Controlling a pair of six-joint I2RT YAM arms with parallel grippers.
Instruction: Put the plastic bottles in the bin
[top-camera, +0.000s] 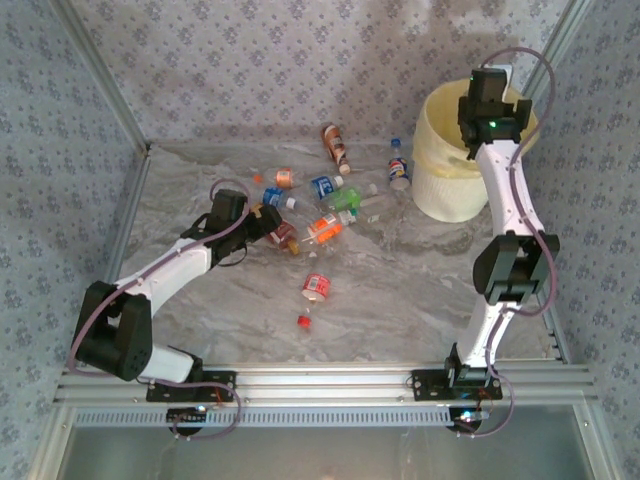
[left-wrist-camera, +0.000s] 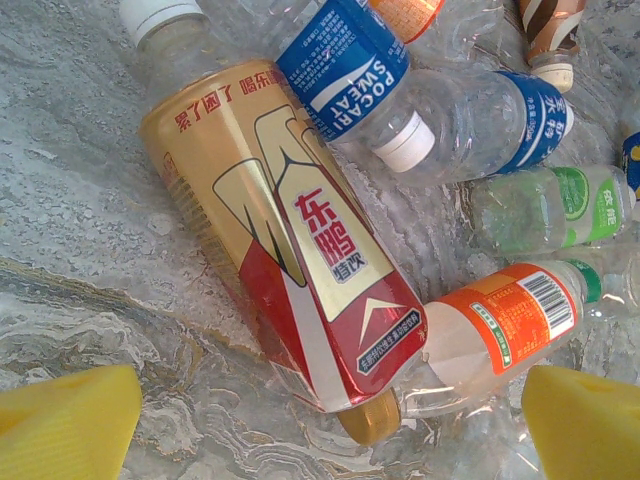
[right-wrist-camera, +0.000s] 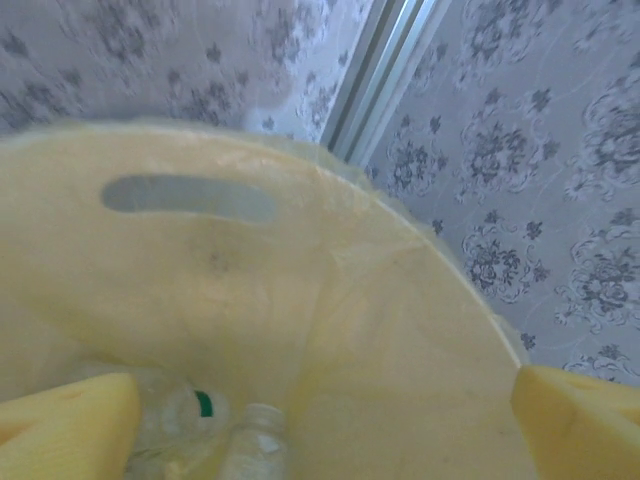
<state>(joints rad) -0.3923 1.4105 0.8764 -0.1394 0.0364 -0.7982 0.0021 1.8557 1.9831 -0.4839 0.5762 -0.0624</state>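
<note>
Showing the left gripper (left-wrist-camera: 320, 440), wide open and empty, over 1 gold-and-red bottle (left-wrist-camera: 290, 240) lying on the table (left-wrist-camera: 70, 210), long axis oblique to the 2 pads (left-wrist-camera: 60, 420), well apart from the bin (top-camera: 440, 185).

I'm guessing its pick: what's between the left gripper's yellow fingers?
The bottom end of the gold-and-red bottle, on the table, in the left wrist view.

Left wrist cam: blue-label bottle (left-wrist-camera: 345, 60) is showing "POCARI SWEAT" in white caps. Gold/red bottle (left-wrist-camera: 300, 250) is carrying big "东鹏" w/ "特饮" below, plus red "累了困了" along its shoulder. Green-label bottle (left-wrist-camera: 585, 205) is reading "依能". Orange-label bottle (left-wrist-camera: 510, 320) is showing a barcode; its digits are too small to read.
</note>
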